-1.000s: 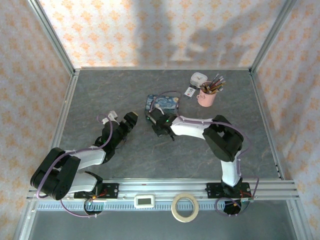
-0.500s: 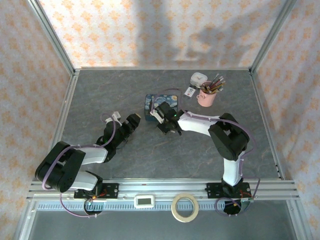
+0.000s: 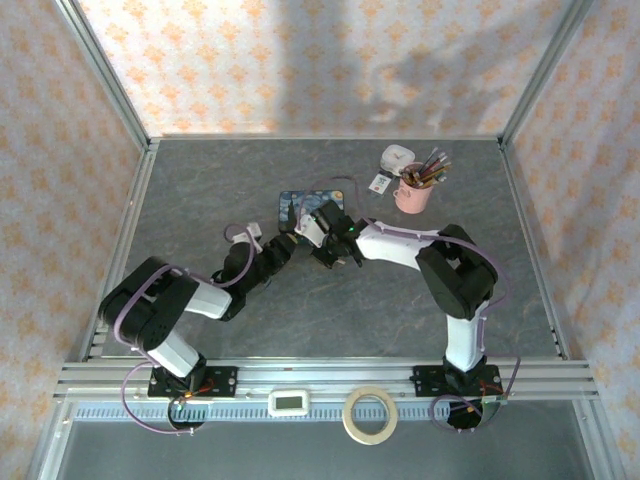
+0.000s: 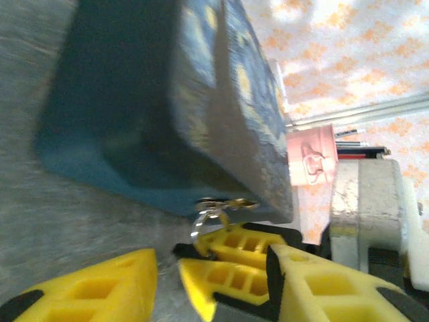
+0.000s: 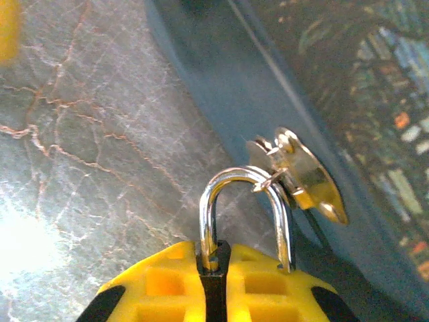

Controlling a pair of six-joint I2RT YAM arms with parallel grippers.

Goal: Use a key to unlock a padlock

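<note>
Now: lock pinned, key not spotted

Right claw [image 5: 213,265] is clamped shut on the tiny dark-bodied padlock w/ thin steel shackle [image 5: 207,221]. The body is squeezed btwn the yellow pads. The shackle pokes straight out past the tips, hooked thru the small silvery hasp plate [image 5: 305,176] on the side of the blue starry-night painted tin box [image 5: 221,87], just ahead of the claw. So the lock's long axis runs along the fingers; the keyhole end prob. sits back toward the palm, buried.

Left claw [image 3: 283,247] is nose-to-nose w/ the right one. Its fingers [image 4: 94,288] are apart, w/ the padlock just ahead btwn them. It looks like the arm free to bring the key. The small thin metal key itself I can't make out in either claw. Left wrist cam is blurred, and the lock body is mostly covered.
</note>
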